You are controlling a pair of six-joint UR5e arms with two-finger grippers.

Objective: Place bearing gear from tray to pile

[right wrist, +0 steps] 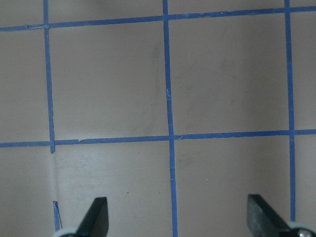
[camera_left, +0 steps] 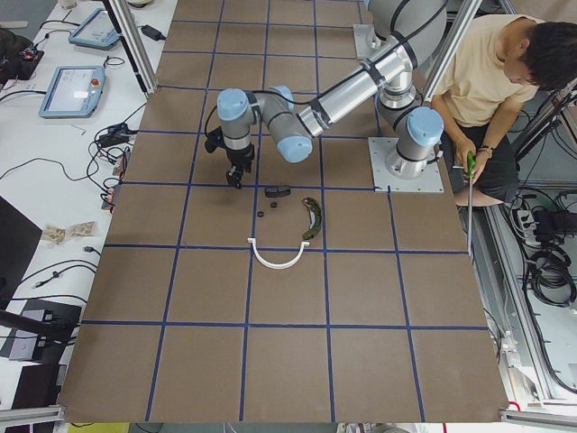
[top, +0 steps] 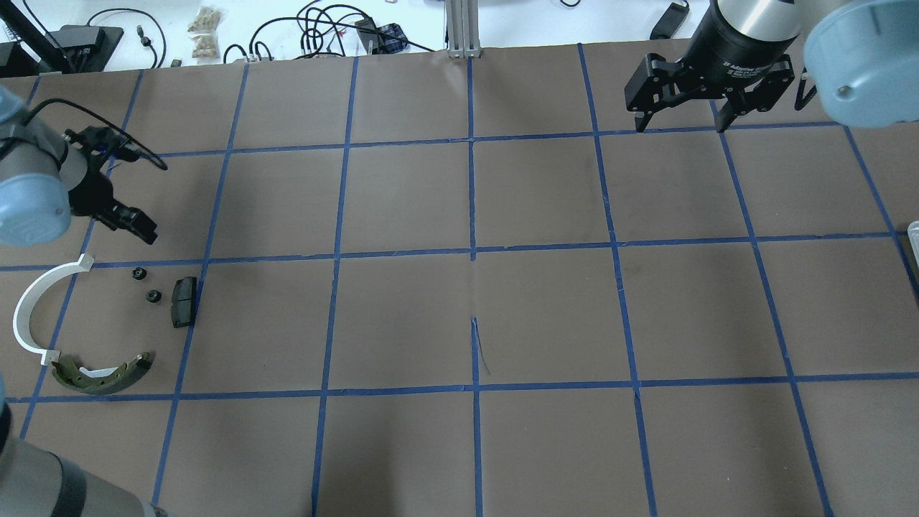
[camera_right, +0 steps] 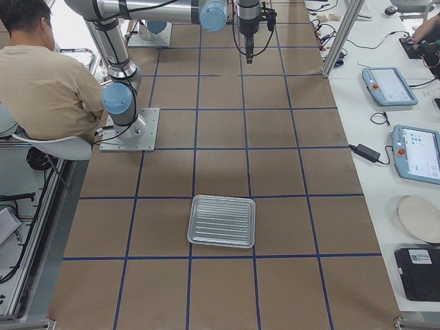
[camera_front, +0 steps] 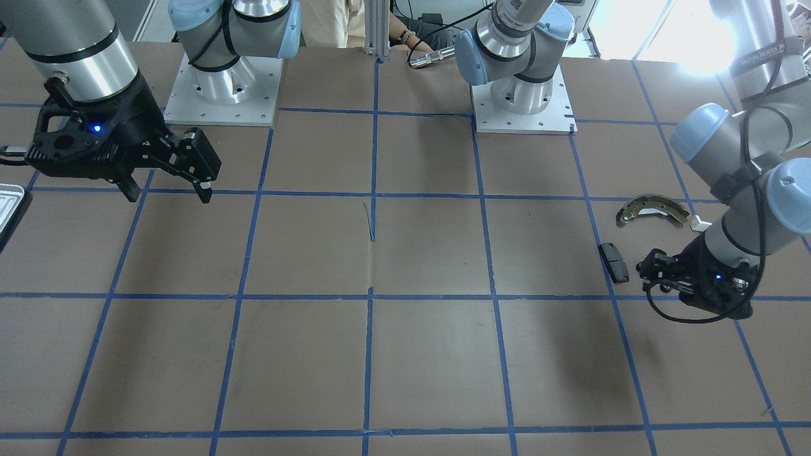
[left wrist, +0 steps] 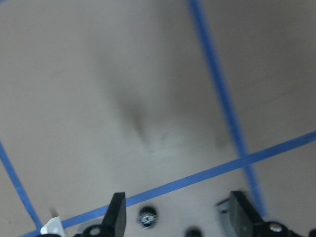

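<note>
The tray (camera_right: 221,221) is pale silver, ridged and empty; only its edge shows in the front view (camera_front: 9,199). The pile lies on the robot's left: an olive brake shoe (top: 104,375), a white plastic arc (top: 29,309), a black pad (top: 184,301) and two small black bearing gears (top: 138,273) (top: 153,296). My left gripper (top: 140,228) hovers just beyond the gears, open and empty; its wrist view shows the gears (left wrist: 147,216) between its fingers (left wrist: 117,213). My right gripper (top: 680,126) is open and empty, high over the far right of the table.
The table is brown paper with a blue tape grid. Both arm base plates (camera_front: 223,88) sit at the robot's side. A seated person (camera_left: 491,81) is beside the bases. Cables and tablets (camera_right: 388,86) lie on the white bench past the table.
</note>
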